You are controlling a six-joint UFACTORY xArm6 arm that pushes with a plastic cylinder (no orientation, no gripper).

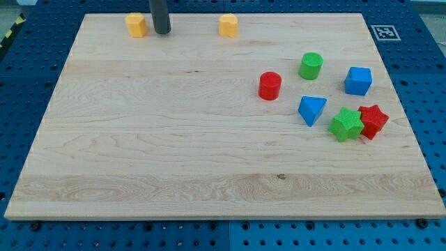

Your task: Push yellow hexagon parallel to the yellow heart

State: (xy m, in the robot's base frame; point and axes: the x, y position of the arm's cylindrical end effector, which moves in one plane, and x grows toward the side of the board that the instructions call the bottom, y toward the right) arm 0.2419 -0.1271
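- There are no jaws on this arm to be wide, narrow or holding anything. It ends in a dark rod, and my tip (162, 32) rests on the table (209, 174) close to its 12 o'clock edge.
- Risk at the tip: the yellow hexagon (136, 25) sits just beside my tip, at its 9 o'clock, with what looks like a thin gap. A push from this side would probably send the block further toward 9 o'clock, away from its partner.
- Risk at the edge: the hexagon lies very near the table's 12 o'clock edge. Any off-centre shove with a 12 o'clock component could spin it or tip it off.
- The shapes are small here. I take the left yellow block for the hexagon and the right one for the yellow heart (228, 25).
- The heart lies at 3 o'clock from my tip, well apart, at about the same level as the hexagon. Little correction seems needed, so over-pushing is the main hazard.
- The red cylinder (270, 86), green cylinder (311, 65), blue cube (358, 80), blue triangle (311, 109), green star (345, 124) and red star (373, 120) cluster toward 4 o'clock, well clear.
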